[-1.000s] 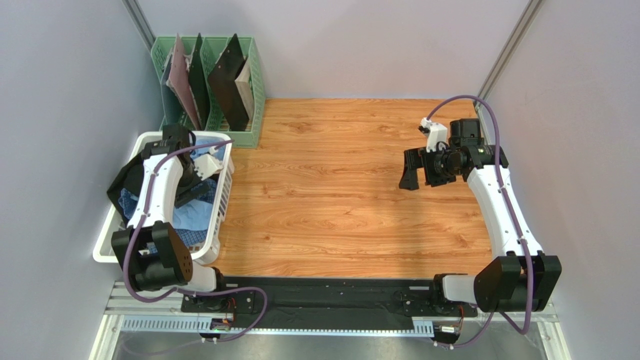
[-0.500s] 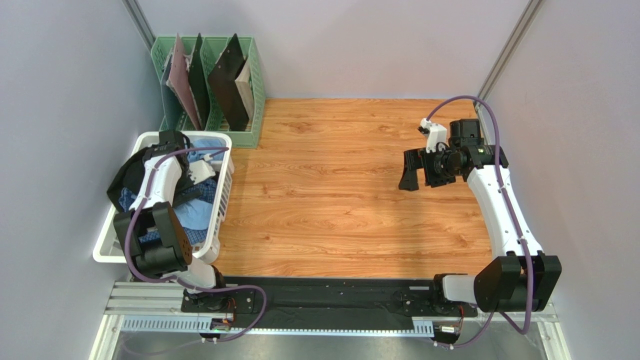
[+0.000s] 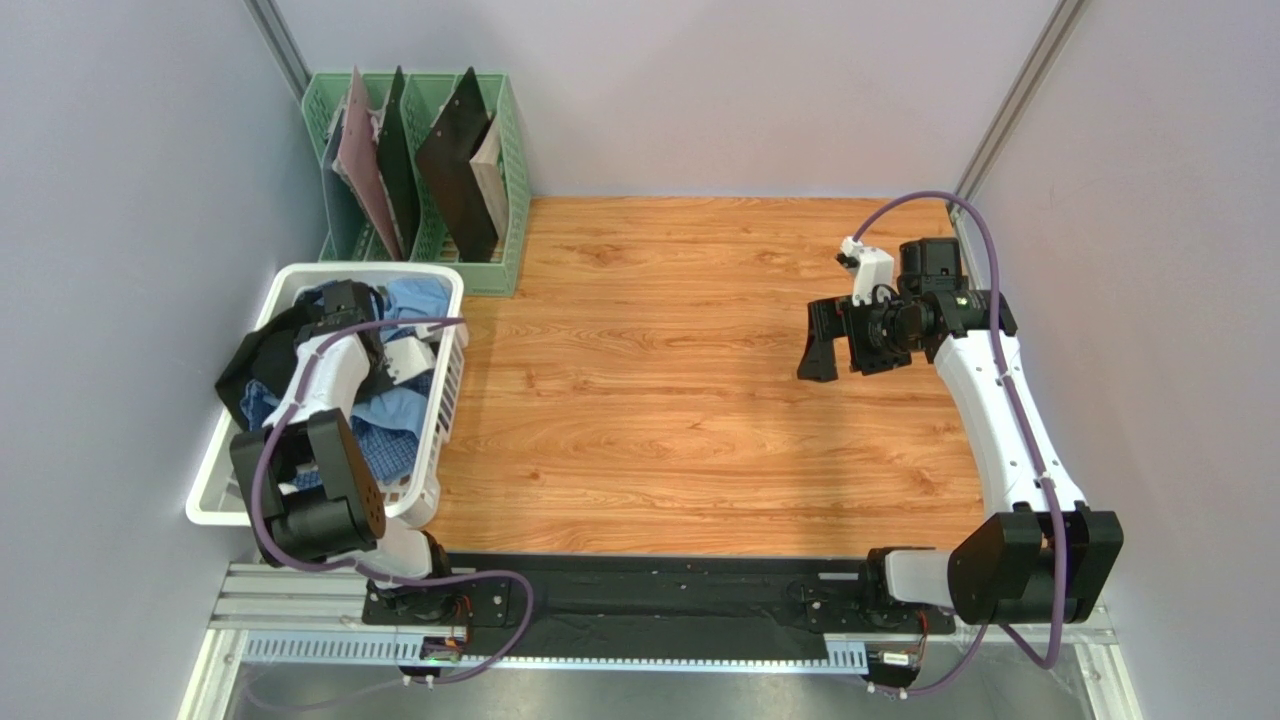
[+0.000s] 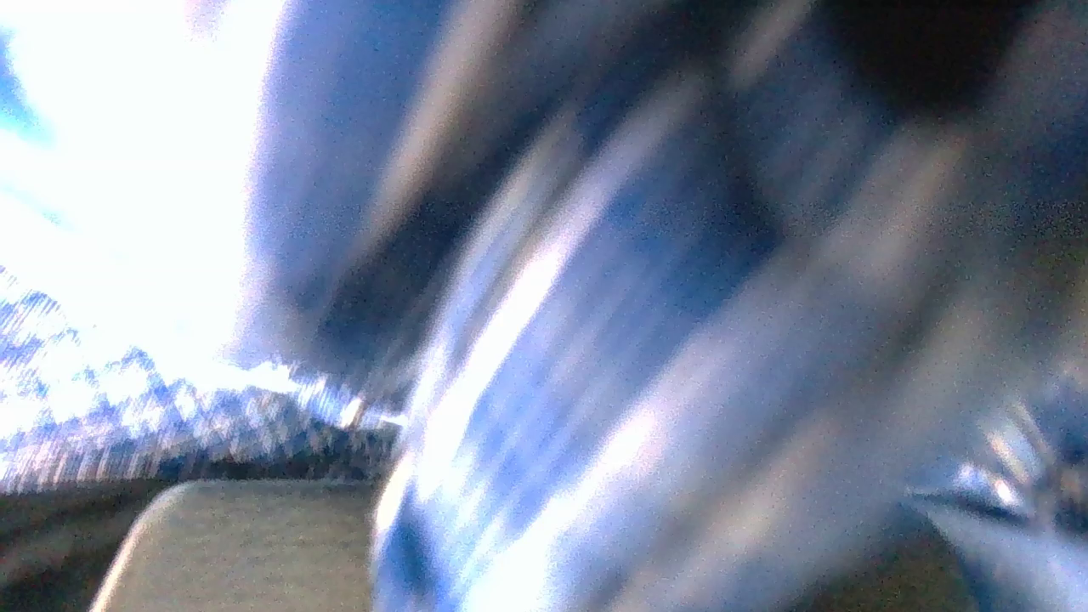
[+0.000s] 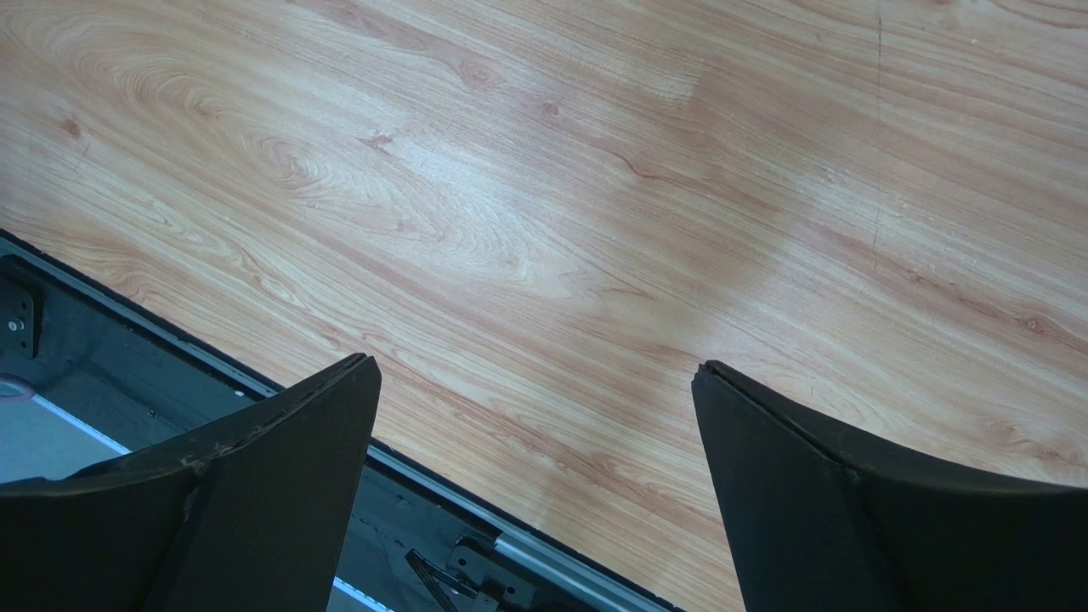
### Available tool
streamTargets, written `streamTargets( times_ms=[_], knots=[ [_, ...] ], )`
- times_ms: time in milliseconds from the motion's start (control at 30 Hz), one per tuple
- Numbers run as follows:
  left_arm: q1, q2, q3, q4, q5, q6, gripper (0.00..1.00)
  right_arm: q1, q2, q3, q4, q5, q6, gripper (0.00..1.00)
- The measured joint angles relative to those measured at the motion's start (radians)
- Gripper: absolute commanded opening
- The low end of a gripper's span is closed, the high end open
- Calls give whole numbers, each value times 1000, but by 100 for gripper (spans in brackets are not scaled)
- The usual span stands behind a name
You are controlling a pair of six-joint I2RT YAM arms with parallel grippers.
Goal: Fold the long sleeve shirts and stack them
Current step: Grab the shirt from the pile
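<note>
The long sleeve shirts lie crumpled in a white basket at the left, light blue cloth over blue-and-white checked cloth. My left gripper is down inside that pile and its fingers are buried. The left wrist view is a blur of blue cloth pressed close, with checked cloth at the left; the jaws are shut in the blue cloth. My right gripper hovers over bare wood at the right, open, nothing between its fingers.
A green rack with dark upright boards stands behind the basket. A black garment hangs at the basket's left side. The black base rail runs along the table's near edge. Grey walls stand close on both sides.
My left arm has pushed further down into the basket and its gripper has gone from open to shut in the cloth. The right arm has not moved.
</note>
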State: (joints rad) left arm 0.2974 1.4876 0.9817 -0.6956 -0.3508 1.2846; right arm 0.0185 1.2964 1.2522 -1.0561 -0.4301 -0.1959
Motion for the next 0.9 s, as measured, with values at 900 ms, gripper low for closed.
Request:
streamTargets(
  times_ms=[900],
  knots=[
    [-32,-176,593,-510,251,-313,0,0,6,0,0,-36,0,100]
  ],
)
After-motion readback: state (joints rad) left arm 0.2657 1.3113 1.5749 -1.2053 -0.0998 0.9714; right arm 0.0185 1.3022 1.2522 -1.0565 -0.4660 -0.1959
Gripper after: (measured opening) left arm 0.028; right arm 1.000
